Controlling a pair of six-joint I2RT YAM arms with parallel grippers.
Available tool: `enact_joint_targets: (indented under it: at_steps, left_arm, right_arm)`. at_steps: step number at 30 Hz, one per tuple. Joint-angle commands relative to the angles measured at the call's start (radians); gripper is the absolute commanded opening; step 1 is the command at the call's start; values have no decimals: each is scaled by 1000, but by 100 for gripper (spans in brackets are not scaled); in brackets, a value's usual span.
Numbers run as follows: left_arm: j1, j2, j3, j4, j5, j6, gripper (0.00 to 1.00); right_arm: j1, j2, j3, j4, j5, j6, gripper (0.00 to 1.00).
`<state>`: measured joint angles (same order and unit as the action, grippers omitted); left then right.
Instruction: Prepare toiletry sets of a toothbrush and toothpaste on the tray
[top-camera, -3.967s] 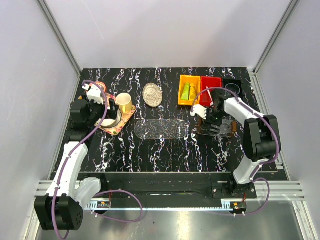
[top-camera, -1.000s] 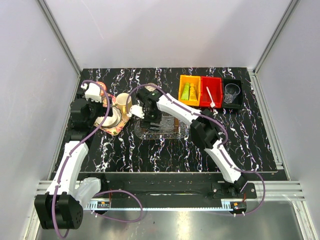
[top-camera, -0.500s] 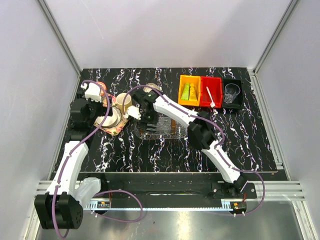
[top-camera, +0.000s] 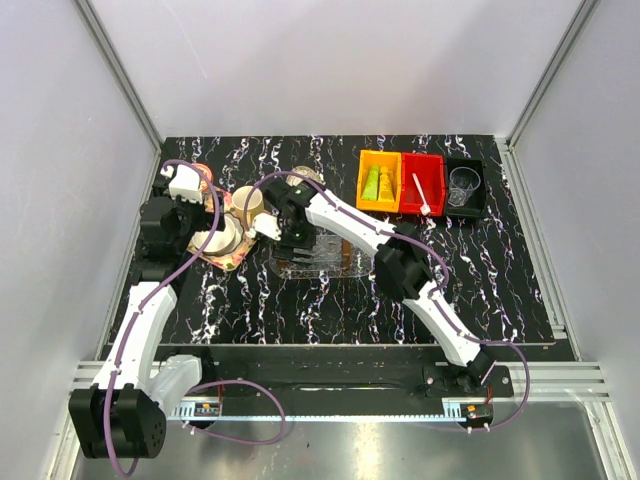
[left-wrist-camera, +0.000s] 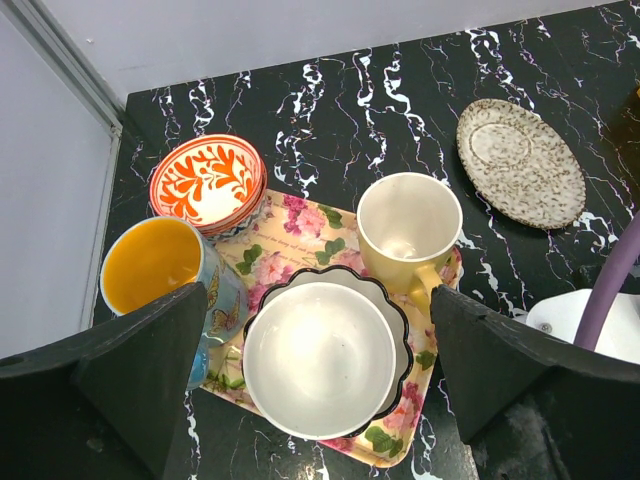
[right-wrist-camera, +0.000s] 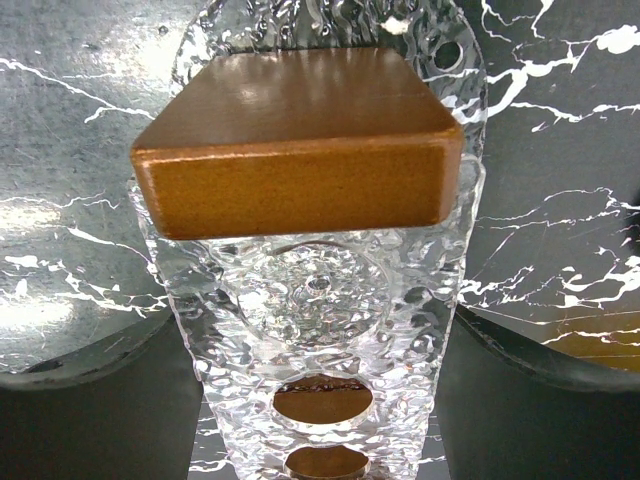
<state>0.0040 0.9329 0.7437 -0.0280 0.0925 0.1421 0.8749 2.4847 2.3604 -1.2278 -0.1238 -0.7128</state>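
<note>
The clear oval tray (top-camera: 322, 268) lies mid-table, partly under my right arm. My right gripper (top-camera: 292, 236) hangs over its left end, shut on a clear textured stand (right-wrist-camera: 318, 300) with round holes and a brown wooden block (right-wrist-camera: 295, 150) at its far end. The fingers (right-wrist-camera: 560, 400) press its two sides. The white toothbrush (top-camera: 420, 191) lies in the red bin (top-camera: 432, 170). The green and yellow toothpaste tubes (top-camera: 375, 183) lie in the orange bin (top-camera: 366, 160). My left gripper (top-camera: 212, 232) is open and empty above a white bowl (left-wrist-camera: 320, 355).
A floral square tray (left-wrist-camera: 290, 225) at the left holds the white bowl, a yellow mug (left-wrist-camera: 408, 222), an orange-lined mug (left-wrist-camera: 155, 262) and an orange patterned bowl (left-wrist-camera: 207, 180). A round speckled dish (left-wrist-camera: 520, 160) lies behind. A black bin (top-camera: 480, 170) holds a clear cup.
My right arm has swung from the right side across to the tray's left end, carrying the clear stand. In the last half second it barely moves. The left arm has moved only slightly.
</note>
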Motion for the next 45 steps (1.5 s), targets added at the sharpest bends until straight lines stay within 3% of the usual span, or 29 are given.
enact_joint_targets:
  at_steps: [1,13,22,35,45]
  left_arm:
    - [2,0,28,62,-22,8,99]
    - [4,4,28,60,-20,8,99]
    - [2,6,25,60,-19,10,99]
    - [2,6,25,59,-16,10,99]
    - [2,9,25,59,-14,11,99]
  right_arm:
    - [24,0,17,-15,-33,-4,53]
    - [30,13,28,-12,-16,-20,53]
    - [30,11,22,-2,7,-11,62]
    - [30,5,20,21,36,22,64]
    - [30,-9,0,36,39,33,71]
